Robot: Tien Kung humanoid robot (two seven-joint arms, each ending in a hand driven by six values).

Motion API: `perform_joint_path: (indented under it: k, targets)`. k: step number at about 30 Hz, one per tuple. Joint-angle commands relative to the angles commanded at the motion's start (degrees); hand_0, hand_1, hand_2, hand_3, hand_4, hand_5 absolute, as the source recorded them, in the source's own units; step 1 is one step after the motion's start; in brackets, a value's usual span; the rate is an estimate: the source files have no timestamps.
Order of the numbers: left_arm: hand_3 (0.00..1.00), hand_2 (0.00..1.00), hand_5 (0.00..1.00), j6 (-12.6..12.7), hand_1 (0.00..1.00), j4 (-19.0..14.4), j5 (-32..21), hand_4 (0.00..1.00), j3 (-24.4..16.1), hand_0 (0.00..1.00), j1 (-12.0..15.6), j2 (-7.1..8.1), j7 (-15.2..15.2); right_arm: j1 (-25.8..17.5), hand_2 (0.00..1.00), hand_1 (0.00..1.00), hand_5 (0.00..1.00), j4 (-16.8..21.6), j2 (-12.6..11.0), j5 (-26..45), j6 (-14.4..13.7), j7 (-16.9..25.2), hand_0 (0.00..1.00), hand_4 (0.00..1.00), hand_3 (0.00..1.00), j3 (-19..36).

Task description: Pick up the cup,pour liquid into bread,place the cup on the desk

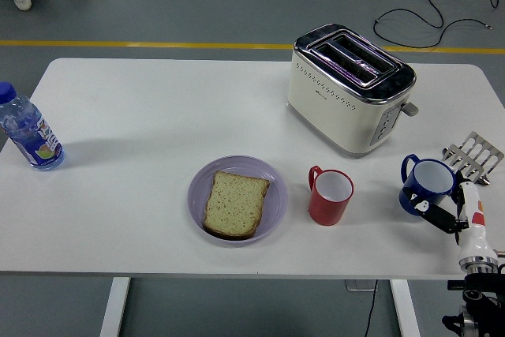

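A blue cup (427, 181) is held upright just above the table's right side, near the front edge, its handle to the left. My right hand (439, 214) comes in from the lower right corner, and its black fingers (443, 219) are curled against the cup's lower right side. A slice of bread (235, 203) lies on a purple plate (274, 180) at the middle front. A red cup (330, 196) stands between the plate and the blue cup. My left arm is out of view.
A cream toaster (347, 88) stands behind the cups. A small metal rack (473, 156) lies at the right edge behind the blue cup. A water bottle (28, 133) stands at the far left. The table's front edge (252, 274) is close to my hand.
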Motion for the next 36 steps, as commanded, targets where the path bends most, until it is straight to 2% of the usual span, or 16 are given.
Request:
perform_joint_path:
  k: [9, 25, 26, 31, 32, 36]
  targets:
    - [0.619, 0.725, 0.947, 0.01, 0.704, 0.0, 0.0, 0.358, -0.1, 0.659, -0.19, -0.01, 0.0, 0.13, 0.522, 0.37, 0.002, -1.48, 0.78, 0.11, 0.04, 0.5, 0.425, 0.539, 0.546, -0.51]
    - [0.619, 0.726, 0.947, 0.02, 0.704, 0.0, -0.73, 0.357, 0.57, 0.659, 0.4, -0.27, -0.05, -0.7, 0.538, 0.386, 0.002, -3.02, 0.73, -1.51, 0.67, -0.46, 0.415, 0.559, 0.546, -1.16]
    - [0.618, 0.726, 0.945, 0.0, 0.703, 0.0, -0.66, 0.355, 0.6, 0.659, 0.45, -0.27, -0.03, -0.73, 0.548, 0.391, 0.02, -3.19, 0.73, -1.87, 0.8, -0.77, 0.388, 0.633, 0.553, -1.23]
    - [0.618, 0.726, 0.945, -0.04, 0.703, 0.0, -0.45, 0.355, 0.58, 0.659, 0.66, -0.3, 0.02, -0.81, 0.548, 0.391, 0.02, -3.64, 0.64, -4.35, 1.02, -2.31, 0.388, 0.633, 0.553, -1.28]
    - [0.618, 0.726, 0.945, -0.04, 0.704, 0.0, -0.37, 0.355, 0.53, 0.659, 0.7, -0.31, 0.03, -0.81, 0.547, 0.384, 0.063, -3.66, 0.61, -4.63, 0.98, -2.47, 0.416, 0.78, 0.583, -1.29]
    - [0.618, 0.726, 0.945, -0.12, 0.704, 0.0, -0.15, 0.355, 0.55, 0.659, 0.82, -0.25, 0.07, -0.9, 0.547, 0.384, 0.063, -3.48, 0.55, -6.01, 0.29, -2.74, 0.416, 0.78, 0.583, -1.12]
